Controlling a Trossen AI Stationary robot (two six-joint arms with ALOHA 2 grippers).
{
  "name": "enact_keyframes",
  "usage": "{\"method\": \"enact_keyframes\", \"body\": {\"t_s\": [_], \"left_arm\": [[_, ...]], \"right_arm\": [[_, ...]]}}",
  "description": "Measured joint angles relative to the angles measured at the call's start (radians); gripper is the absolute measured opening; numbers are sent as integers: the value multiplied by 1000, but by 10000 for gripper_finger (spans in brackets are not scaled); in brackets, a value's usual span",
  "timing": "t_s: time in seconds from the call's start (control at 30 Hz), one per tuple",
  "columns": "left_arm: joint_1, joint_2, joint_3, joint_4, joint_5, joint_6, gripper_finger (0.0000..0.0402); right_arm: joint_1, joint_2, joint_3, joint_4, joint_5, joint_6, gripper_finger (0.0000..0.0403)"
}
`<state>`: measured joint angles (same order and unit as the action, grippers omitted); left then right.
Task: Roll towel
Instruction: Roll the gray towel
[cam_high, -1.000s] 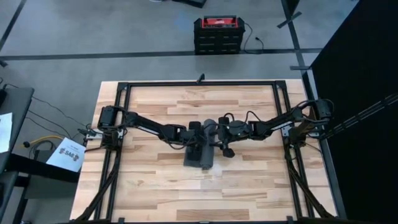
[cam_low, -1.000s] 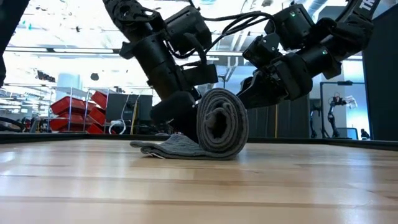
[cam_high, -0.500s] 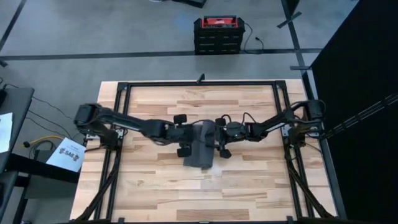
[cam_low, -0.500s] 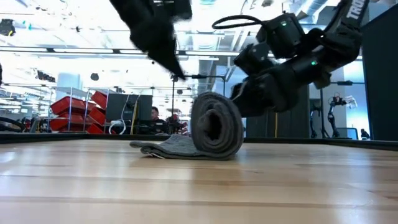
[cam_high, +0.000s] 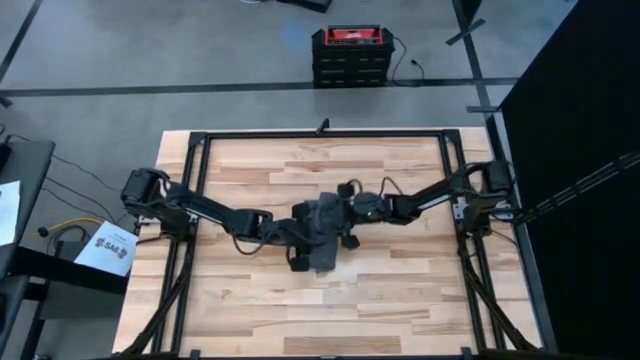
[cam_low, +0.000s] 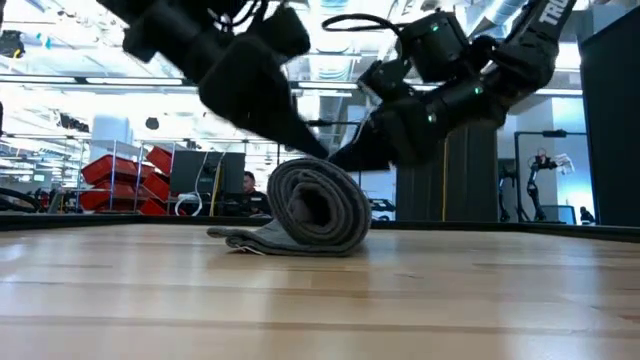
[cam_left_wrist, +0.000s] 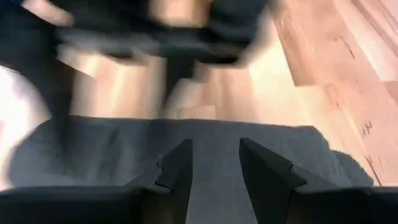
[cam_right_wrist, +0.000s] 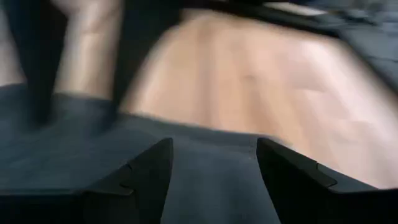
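Here, towel (cam_low: 315, 210) mostly rolled.

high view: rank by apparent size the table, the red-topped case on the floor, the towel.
1. table
2. red-topped case
3. towel, partly covered by the left gripper and right gripper, so its margin under the case is unsure.

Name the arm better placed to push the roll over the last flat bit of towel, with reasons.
Probably right. The left gripper sits at the dark grey cloth towel's near end beside the unrolled tail; the right gripper is at the far end. Both look open, fingers straddling cloth.
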<state>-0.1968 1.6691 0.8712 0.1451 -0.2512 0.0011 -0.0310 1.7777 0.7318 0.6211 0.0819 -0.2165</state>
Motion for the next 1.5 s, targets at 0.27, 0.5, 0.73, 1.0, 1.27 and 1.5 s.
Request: {"method": "enact_keyframes", "body": {"t_s": [0.27,0.5,0.73,1.0,1.27,1.5], "left_arm": [[-42,106,-4,7,16,-88,118],[-84,106,-4,9,9,-128,118],[-92,106,-4,-13,3,-140,118],[-98,106,-2,-20,1,-104,118],[-122,104,-3,-35,-38,-108,118],[-146,-59,-3,-141,-92,-109,118]], "right_arm": [[-153,-122,-66,-87,2,166,209],[-159,-16,-6,-58,-160,173,110],[-122,-1,2,124,-170,139,5],[-146,201,73,132,-171,164,0],[-139,157,82,170,-145,53,0],[-96,71,102,28,-217,46,0]]}}
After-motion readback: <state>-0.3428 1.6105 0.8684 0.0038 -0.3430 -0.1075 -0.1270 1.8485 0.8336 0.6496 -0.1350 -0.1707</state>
